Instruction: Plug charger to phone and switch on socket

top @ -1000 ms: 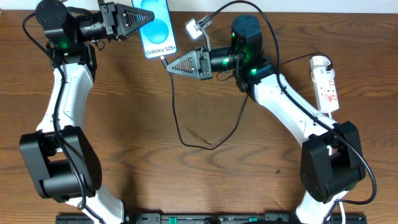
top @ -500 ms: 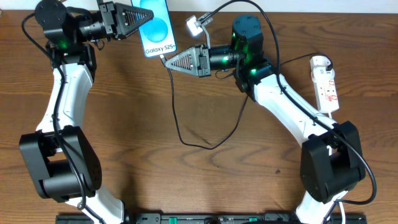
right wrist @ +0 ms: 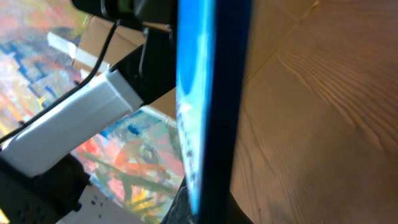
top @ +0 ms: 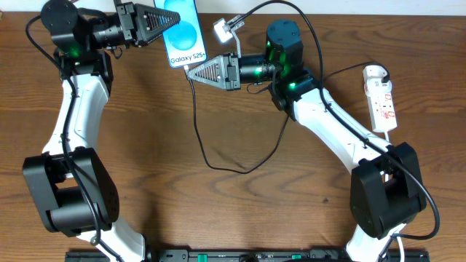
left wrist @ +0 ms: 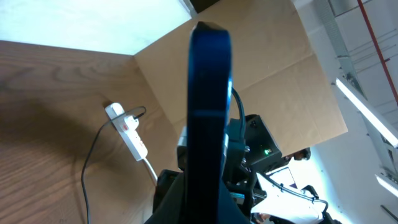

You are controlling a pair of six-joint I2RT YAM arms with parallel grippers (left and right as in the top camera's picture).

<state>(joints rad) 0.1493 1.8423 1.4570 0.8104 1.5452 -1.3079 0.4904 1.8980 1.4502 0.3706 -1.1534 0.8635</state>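
The phone [top: 183, 33], blue screen up, is held off the table at the back by my left gripper [top: 166, 23], which is shut on its left side. In the left wrist view the phone [left wrist: 209, 106] stands edge-on between the jaws. My right gripper [top: 192, 73] is shut on the charger plug tip, right at the phone's bottom edge. The charger cable [top: 200, 138] loops down over the table. In the right wrist view the phone [right wrist: 214, 93] fills the centre edge-on; the plug tip is hidden there. The socket [top: 383, 98] lies at the far right, untouched.
A small white block [top: 222, 30] with a black lead hangs above the right gripper. The socket's white cord [top: 393, 138] runs past the right arm's base. The socket also shows in the left wrist view [left wrist: 127, 127]. Brown cardboard [left wrist: 273, 81] stands at the table's sides.
My right gripper has moved left with the plug tip, up to the phone's bottom edge. The cable loop shifted left with it. The left gripper and phone have stayed still.
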